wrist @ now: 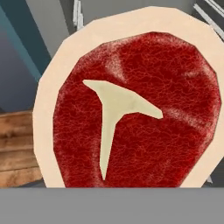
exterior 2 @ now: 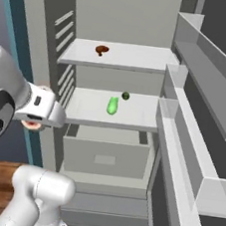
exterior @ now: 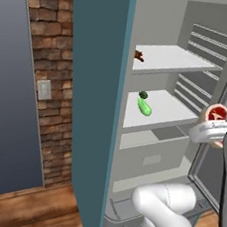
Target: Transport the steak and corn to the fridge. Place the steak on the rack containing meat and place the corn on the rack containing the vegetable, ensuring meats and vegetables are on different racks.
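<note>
Gripper (exterior: 214,128) of the white arm clasps the steak (wrist: 131,109) in front of the open fridge (exterior 2: 122,16), seemingly bound for the upper shelf (exterior: 171,60) where the brown meat (exterior: 139,56) lies, while the corn (exterior: 144,107) already rests beside the dark green vegetable (exterior: 143,95) on the lower shelf (exterior 2: 134,118).

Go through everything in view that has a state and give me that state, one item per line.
fridge: door open, inside exposed.
steak: off the shelves, up at the gripper, outside the fridge.
corn: lying on the lower shelf.
vegetable: on the lower shelf, just behind the corn.
meat: resting on the rack containing meat.
drawer: closed.
</note>
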Available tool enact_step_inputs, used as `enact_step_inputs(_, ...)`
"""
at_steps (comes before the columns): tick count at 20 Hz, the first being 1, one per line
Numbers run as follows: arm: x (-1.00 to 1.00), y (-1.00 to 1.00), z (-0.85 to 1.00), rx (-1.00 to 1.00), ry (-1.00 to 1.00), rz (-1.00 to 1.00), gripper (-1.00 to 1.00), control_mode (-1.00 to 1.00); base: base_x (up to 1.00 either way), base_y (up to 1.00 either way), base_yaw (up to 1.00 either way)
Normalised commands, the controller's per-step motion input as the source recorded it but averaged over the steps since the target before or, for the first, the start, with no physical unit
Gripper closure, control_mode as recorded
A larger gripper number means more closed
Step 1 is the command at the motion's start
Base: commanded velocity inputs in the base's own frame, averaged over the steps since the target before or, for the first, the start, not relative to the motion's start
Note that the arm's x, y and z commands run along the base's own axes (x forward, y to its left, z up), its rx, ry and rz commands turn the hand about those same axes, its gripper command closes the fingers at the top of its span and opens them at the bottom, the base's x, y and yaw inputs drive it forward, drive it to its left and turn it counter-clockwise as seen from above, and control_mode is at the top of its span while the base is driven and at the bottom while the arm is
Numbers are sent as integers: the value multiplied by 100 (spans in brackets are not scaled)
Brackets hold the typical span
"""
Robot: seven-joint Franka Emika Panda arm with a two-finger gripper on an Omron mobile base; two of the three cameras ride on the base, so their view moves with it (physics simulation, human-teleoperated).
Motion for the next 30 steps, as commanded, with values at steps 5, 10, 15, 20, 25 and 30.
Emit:
enact_step_inputs(5,49,-35,48,11,1,0,100,-100,0,0,0)
enact_step_inputs(10,98,-48,8,4,-1,0,100,-100,0,0,0)
enact_step_inputs(15,100,-31,1,0,0,0,100,-100,0,0,0)
enact_step_inputs(20,97,-22,14,0,-5,0,100,-100,0,0,0)
enact_step_inputs(25,95,-1,14,0,-11,0,100,-100,0,0,0)
enact_step_inputs(30,100,-3,14,0,-2,0,100,-100,0,0,0)
